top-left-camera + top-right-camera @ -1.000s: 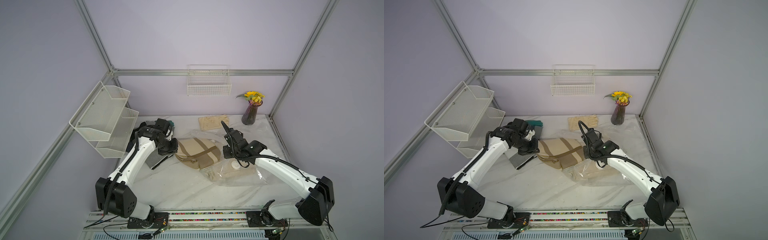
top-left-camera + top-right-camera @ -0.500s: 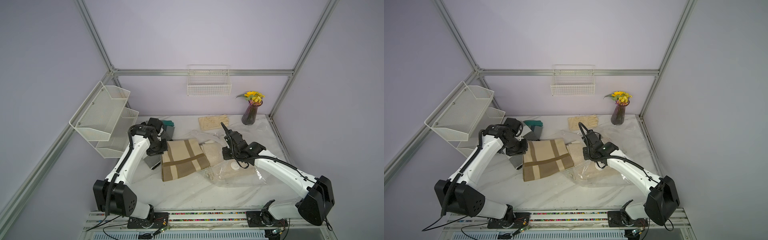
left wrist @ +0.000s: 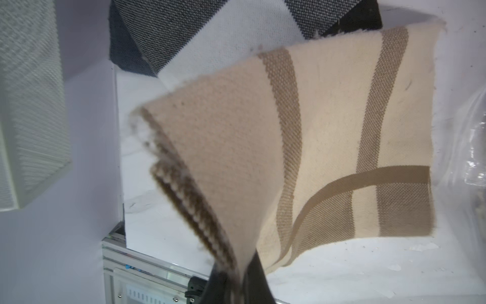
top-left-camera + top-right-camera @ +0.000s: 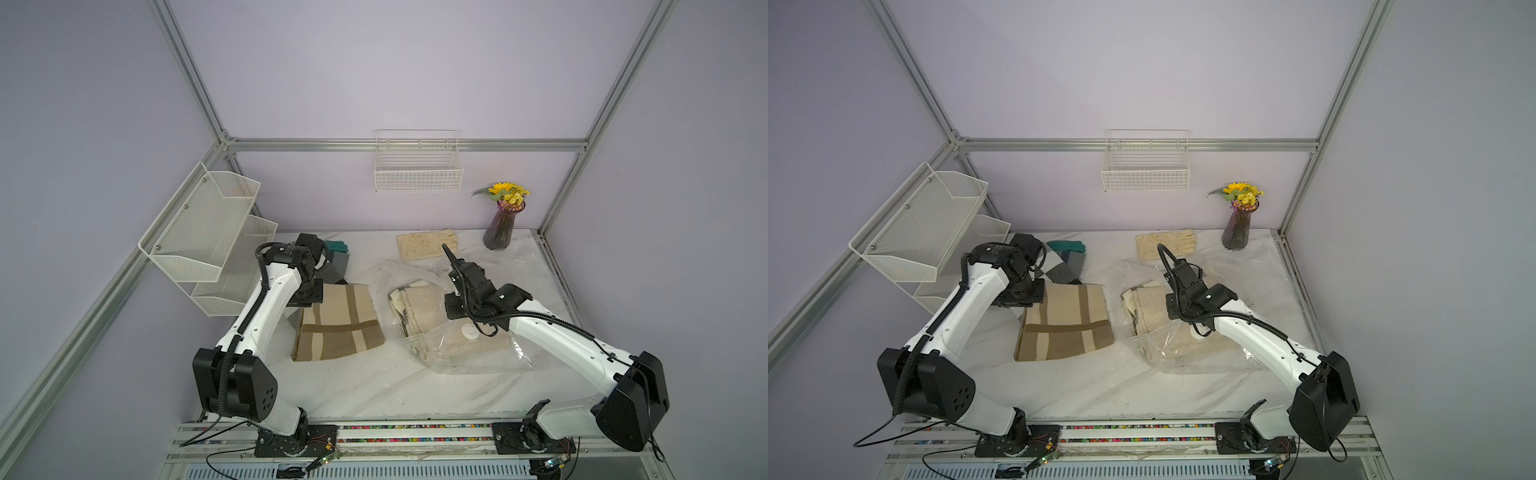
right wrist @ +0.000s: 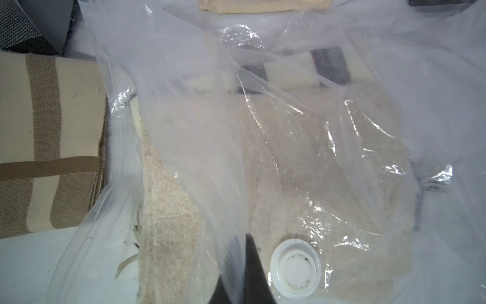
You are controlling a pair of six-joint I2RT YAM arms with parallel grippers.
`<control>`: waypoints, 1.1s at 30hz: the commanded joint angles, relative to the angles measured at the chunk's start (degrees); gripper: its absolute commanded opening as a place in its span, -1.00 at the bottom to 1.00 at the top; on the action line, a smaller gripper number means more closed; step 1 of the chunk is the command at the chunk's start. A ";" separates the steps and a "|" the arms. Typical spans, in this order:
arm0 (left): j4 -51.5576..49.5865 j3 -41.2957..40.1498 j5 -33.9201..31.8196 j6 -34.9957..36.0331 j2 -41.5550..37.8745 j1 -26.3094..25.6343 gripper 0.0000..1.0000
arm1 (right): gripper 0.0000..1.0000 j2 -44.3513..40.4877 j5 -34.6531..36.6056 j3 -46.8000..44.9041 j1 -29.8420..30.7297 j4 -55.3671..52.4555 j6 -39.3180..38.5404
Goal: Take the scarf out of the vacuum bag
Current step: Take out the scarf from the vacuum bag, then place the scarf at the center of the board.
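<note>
A: Where do we find the scarf (image 4: 337, 324)?
B: Outside the vacuum bag (image 4: 465, 357) — lying on the table (image 4: 353, 395) just beside the bag, one corner lifted.
A: And the tools?
B: We see the left gripper (image 3: 236, 273) pinching that corner; the right gripper (image 5: 238, 265) pinches bag film near the valve cap (image 5: 295, 268).

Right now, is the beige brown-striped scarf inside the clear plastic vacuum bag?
No, the scarf sits beside the bag, wholly outside its plastic.

Scarf (image 3: 302, 147) corner blurred; L end effector (image 3: 240, 279) cropped.
</note>
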 commanded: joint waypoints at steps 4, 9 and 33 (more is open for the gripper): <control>4.33 -0.09 -9.81 10.32 -2.79 0.56 -1.00 | -1.00 -0.56 0.24 0.65 -0.54 0.95 -0.94; 9.87 -1.48 -10.90 16.31 -6.00 0.56 -1.00 | -1.00 -0.56 0.32 0.36 -0.53 0.99 -0.89; 32.69 -4.83 -18.88 39.43 -13.63 0.53 -1.00 | -1.00 -2.23 -0.22 -0.21 -0.58 0.92 -0.74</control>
